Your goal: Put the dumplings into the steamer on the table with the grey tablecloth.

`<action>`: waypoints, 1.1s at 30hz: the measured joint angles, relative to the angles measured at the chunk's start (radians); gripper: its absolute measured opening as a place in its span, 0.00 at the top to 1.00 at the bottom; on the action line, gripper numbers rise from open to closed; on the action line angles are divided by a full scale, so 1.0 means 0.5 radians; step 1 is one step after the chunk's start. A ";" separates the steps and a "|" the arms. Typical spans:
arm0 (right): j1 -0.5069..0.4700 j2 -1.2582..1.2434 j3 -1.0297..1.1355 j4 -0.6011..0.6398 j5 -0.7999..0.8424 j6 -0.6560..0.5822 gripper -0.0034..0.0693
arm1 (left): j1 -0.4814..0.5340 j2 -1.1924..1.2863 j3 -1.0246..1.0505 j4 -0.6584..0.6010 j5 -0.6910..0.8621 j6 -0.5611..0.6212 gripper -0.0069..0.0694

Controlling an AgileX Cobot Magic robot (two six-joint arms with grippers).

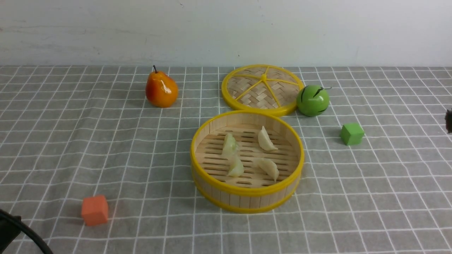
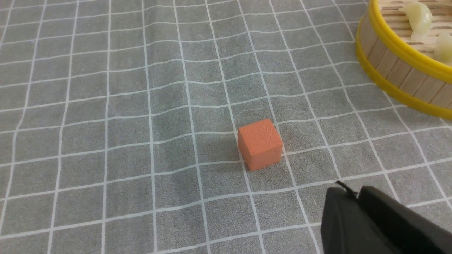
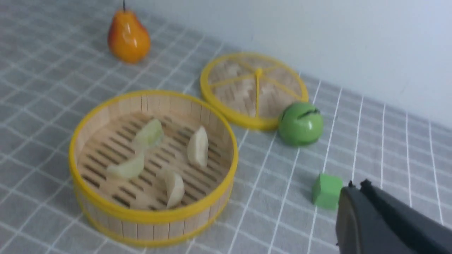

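Bamboo steamer [image 1: 247, 199] in the middle of the table [image 1: 70, 141] held four dumplings [image 1: 268, 168], long axes mostly front-to-back, one slanted. Left gripper [image 2: 355, 194] and right gripper [image 3: 357, 187] were closed, empty.

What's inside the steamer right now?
Four dumplings lie on the steamer slatted floor; nothing else visible. Its near wall hides the floor's front edge in the front view.

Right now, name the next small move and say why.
Probably none beyond parking both arms clear: all four dumplings already lie inside the steamer, none on the grey tablecloth. The left gripper and right gripper look shut and empty, apart from the steamer, so I judge the task done.
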 joint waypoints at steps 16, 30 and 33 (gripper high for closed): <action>0.000 -0.416 1.221 -0.008 -1.344 0.005 0.94 | 0.000 0.000 0.000 0.000 0.000 0.000 0.81; -0.519 -1.287 1.236 0.068 0.242 -0.008 0.93 | 0.000 -0.002 0.004 0.000 0.026 0.000 0.80; -0.637 -1.294 1.221 0.052 0.315 -0.078 0.92 | 0.000 -0.002 0.004 0.006 0.038 0.000 0.79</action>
